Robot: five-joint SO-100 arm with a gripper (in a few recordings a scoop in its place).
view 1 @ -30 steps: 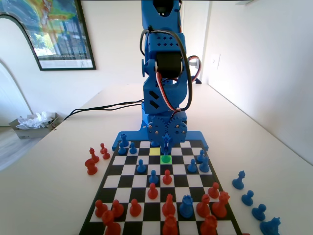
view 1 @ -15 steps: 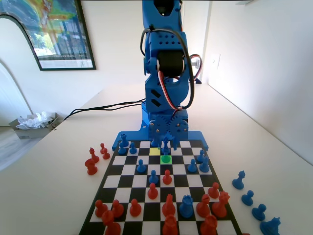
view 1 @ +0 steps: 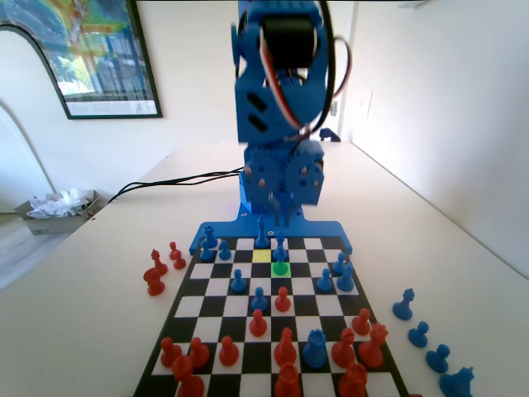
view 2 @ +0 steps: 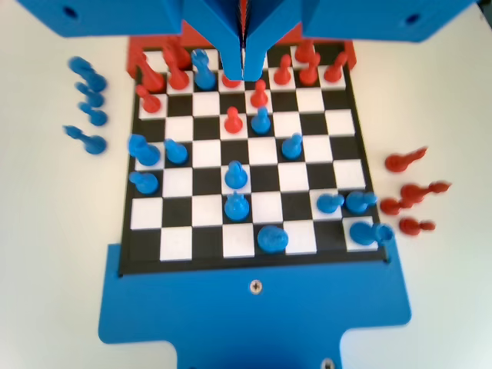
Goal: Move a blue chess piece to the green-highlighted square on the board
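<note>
The board [view 1: 216,286] lies in front of the blue arm. Its green-highlighted square [view 1: 280,270] is in the third row from the arm. A blue chess piece [view 1: 281,253] stands on that square with its foot tinted green. In the wrist view this piece [view 2: 236,177] stands free, with a second blue piece [view 2: 236,207] one square nearer the arm. My gripper [view 1: 279,208] hangs blurred well above the pieces. In the wrist view the gripper [view 2: 243,71] has its jaws pressed together with nothing between them.
A yellow-green square [view 1: 261,255] beside the green one is bare. A tall blue piece [view 1: 263,231] stands in the row nearest the arm. Red pieces [view 1: 154,279] lie off the board at the left, blue pieces [view 1: 420,333] at the right. Red and blue pieces crowd the near rows.
The gripper was down at the piece on the green square one second ago. It has since risen well clear of the board, leaving the piece standing there.
</note>
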